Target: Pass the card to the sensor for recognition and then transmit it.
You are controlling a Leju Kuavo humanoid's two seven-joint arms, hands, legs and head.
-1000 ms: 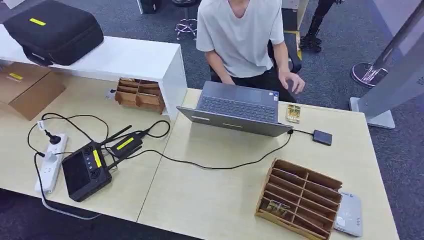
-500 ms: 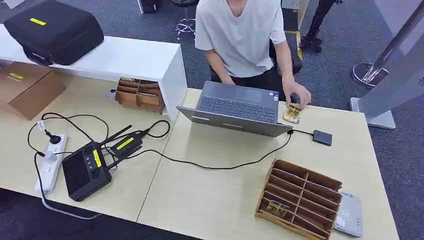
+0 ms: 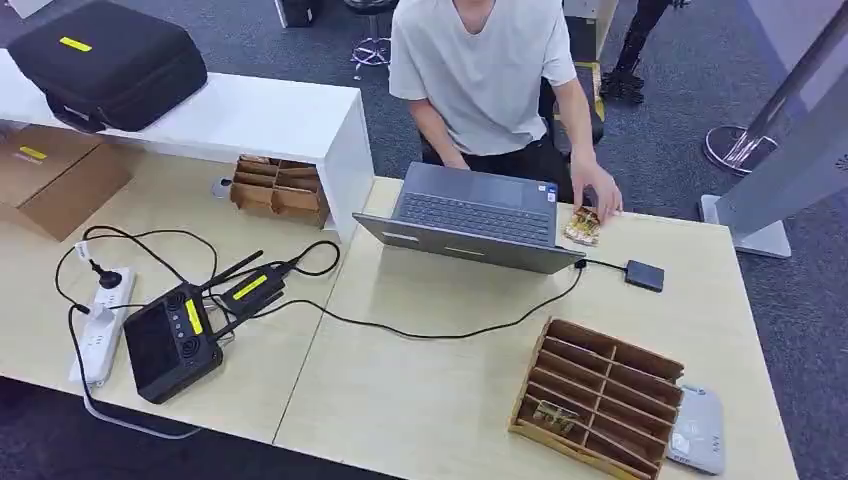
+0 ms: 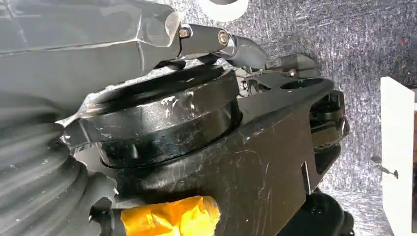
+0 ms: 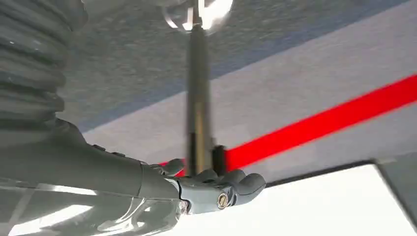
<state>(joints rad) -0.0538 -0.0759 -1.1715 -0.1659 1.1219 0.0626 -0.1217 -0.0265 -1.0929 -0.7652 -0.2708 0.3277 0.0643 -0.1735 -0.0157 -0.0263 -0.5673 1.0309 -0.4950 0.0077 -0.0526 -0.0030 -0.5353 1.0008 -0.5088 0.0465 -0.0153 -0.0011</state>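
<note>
A patterned card (image 3: pixel 553 412) lies in a front slot of the wooden slotted rack (image 3: pixel 600 395) at the table's near right. A second patterned card (image 3: pixel 582 227) lies to the right of the laptop (image 3: pixel 478 213), and a seated person's hand (image 3: pixel 598 197) touches it. A small black box (image 3: pixel 645 274) sits on the table, wired towards the laptop. My left hand (image 4: pixel 236 44) hangs by my body holding nothing. My right hand (image 5: pixel 221 189) hangs over the floor, fingers loose and empty.
A white flat device (image 3: pixel 697 430) lies right of the rack at the table edge. A black controller (image 3: pixel 172 340), a power strip (image 3: pixel 103 322) and cables cover the left table. A white shelf (image 3: pixel 250 115), a cardboard box (image 3: pixel 50 175) and a smaller wooden rack (image 3: pixel 280 188) stand behind.
The person's hand came down from above the laptop's right side onto the card beside it and has nudged the card slightly. My hands have not entered the head view.
</note>
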